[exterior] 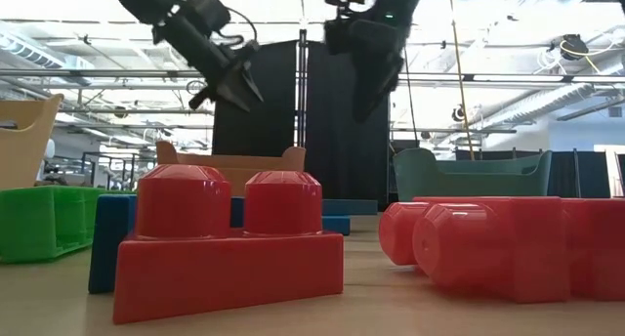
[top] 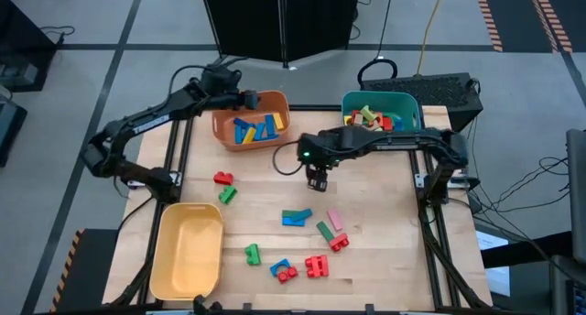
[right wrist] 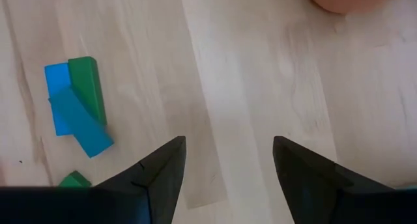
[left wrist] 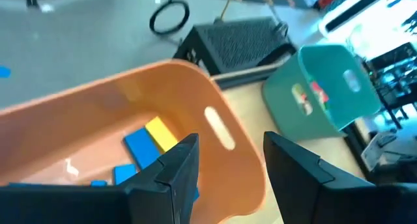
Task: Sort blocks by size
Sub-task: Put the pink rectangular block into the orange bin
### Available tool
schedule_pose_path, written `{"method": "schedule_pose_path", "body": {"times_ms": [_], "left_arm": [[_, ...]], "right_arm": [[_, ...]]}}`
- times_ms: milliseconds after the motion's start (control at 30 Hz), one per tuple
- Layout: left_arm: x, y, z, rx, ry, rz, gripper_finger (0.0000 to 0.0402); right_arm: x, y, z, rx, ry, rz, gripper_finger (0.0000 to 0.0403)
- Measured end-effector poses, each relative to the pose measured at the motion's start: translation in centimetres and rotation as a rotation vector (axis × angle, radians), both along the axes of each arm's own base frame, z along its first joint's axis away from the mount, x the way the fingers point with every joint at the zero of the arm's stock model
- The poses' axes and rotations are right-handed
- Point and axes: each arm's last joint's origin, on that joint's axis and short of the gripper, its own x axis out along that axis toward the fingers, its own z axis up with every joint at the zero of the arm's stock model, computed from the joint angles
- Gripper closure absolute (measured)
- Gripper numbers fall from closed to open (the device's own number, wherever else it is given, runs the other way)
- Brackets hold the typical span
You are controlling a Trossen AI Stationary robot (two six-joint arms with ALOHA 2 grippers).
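My left gripper (top: 247, 100) (left wrist: 228, 149) hangs open over the orange bin (top: 275, 104), above its right end, with nothing between its fingers. Blue and yellow blocks (top: 254, 129) (left wrist: 148, 142) lie in that bin. My right gripper (top: 318, 179) (right wrist: 228, 149) is open above bare table at mid-table, touching nothing. Closest to it, toward the near edge, a blue and a green block (top: 295, 217) (right wrist: 75, 110) lie together. More loose blocks rest flat on the table: red (top: 222, 179), green (top: 227, 195), pink (top: 335, 220), red (top: 317, 266). In the low view, red studded bricks (exterior: 229, 243) fill the foreground.
A teal bin (top: 403, 104) holding mixed blocks stands at the far right. A yellow bin (top: 188, 251) stands at the near left. A dark box (top: 430, 86) sits behind the teal bin. Bare wood lies between the orange bin and the loose blocks.
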Motion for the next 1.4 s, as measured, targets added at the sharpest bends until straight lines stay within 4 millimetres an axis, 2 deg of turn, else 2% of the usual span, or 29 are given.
{"method": "schedule_pose_path", "body": {"times_ms": [133, 267, 467, 633, 800, 967, 1400], "left_arm": [[-0.6, -0.9, 1.5, 0.048, -0.034, 0.008, 0.0235], [-0.9, -1.4, 2.2, 0.066, -0.052, 0.003, 0.0235], [-0.6, -1.5, 2.0, 0.055, -0.049, -0.003, 0.0235], [-0.4, -1.5, 1.6, -0.036, -0.089, 0.017, 0.0235], [0.1, -1.9, 1.7, -0.029, -0.095, -0.022, 0.0235], [1.3, -3.3, 1.7, -0.010, -0.081, -0.106, 0.0235], [5.0, -10.1, 1.6, 0.084, -0.024, -0.327, 0.0235]], "right_arm": [[-2.9, 0.3, -0.3, 0.012, -0.079, -0.049, 0.0186], [-5.7, 0.7, -0.6, 0.042, -0.162, -0.106, 0.0186], [-9.4, 1.9, -1.4, 0.084, -0.272, -0.147, 0.0186], [-11.6, 3.1, -3.0, 0.125, -0.264, -0.120, 0.0186], [-12.6, 4.6, -5.2, 0.185, -0.203, -0.062, 0.0186], [-12.9, 5.8, -6.0, 0.188, -0.172, -0.016, 0.0186], [-12.4, 8.6, -6.5, 0.154, -0.168, 0.303, 0.0186]]}}
